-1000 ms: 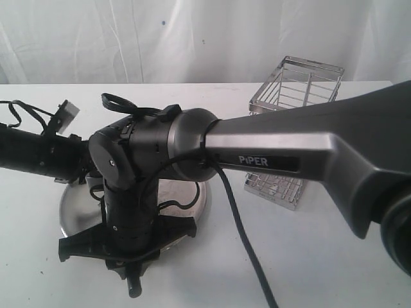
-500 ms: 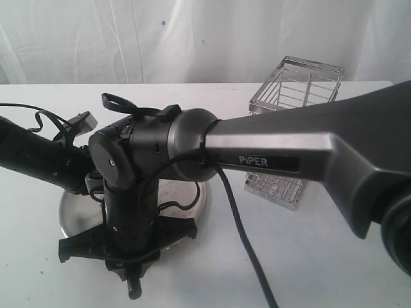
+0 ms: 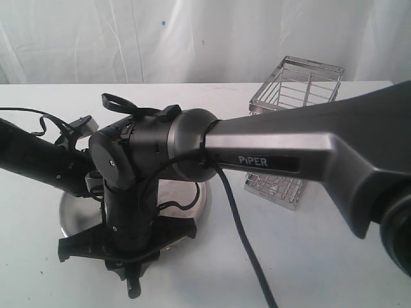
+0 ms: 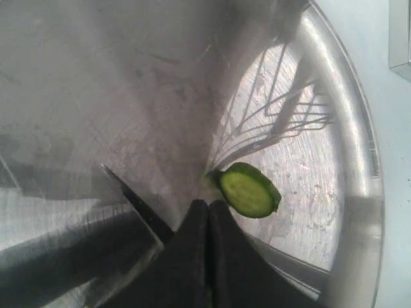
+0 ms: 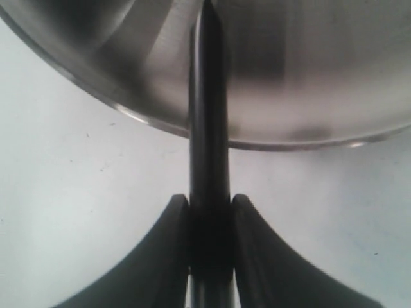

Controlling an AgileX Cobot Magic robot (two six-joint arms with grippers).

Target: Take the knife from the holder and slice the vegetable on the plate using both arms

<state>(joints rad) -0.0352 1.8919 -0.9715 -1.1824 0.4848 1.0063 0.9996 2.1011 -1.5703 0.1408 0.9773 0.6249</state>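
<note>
My right gripper (image 5: 210,205) is shut on the black knife (image 5: 209,115), whose blade runs out over the rim of the steel plate (image 5: 160,125). In the exterior view the right arm (image 3: 276,151) reaches across to the plate (image 3: 192,204), and its wrist hides the knife blade. My left gripper (image 4: 209,212) is shut, its tips over the plate (image 4: 334,135) right beside a green slice of the vegetable (image 4: 247,190). A dark pointed blade tip (image 4: 138,204) lies just to the other side of the tips. The wire holder (image 3: 297,96) stands at the back right.
The left arm (image 3: 38,160) comes in low from the left edge, its cable looping above it. A black cable (image 3: 244,244) hangs from the right arm across the white table. A white curtain closes off the back.
The left arm has tipped down towards the plate, and its wrist camera has moved right and lower, closer to the right arm's wrist. The right arm has stayed still.
</note>
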